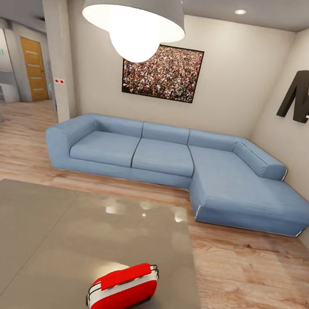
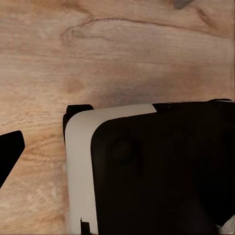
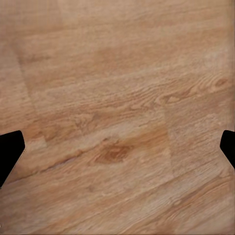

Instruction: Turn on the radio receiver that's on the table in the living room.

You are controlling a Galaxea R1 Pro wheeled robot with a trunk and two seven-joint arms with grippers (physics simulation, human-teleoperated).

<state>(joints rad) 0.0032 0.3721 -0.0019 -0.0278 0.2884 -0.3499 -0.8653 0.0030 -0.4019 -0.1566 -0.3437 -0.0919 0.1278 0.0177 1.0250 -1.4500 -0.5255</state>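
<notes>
One radio receiver (image 1: 122,290) on one table (image 1: 37,235), right end effector (image 3: 117,152) spread, left unclear.

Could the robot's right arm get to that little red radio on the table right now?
Probably not yet. The radio receiver sits in the open on the table with nothing around it, but the right wrist view shows the right gripper, fingers spread, hanging over the wood floor.

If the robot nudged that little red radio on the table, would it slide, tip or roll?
The radio receiver would probably slide: the table top looks glossy, with light reflections on it. Its rounded corners might let it rock, though it seems to lie on a broad face, so tipping looks unlikely. The thin wire handle would probably swing if caught.
</notes>
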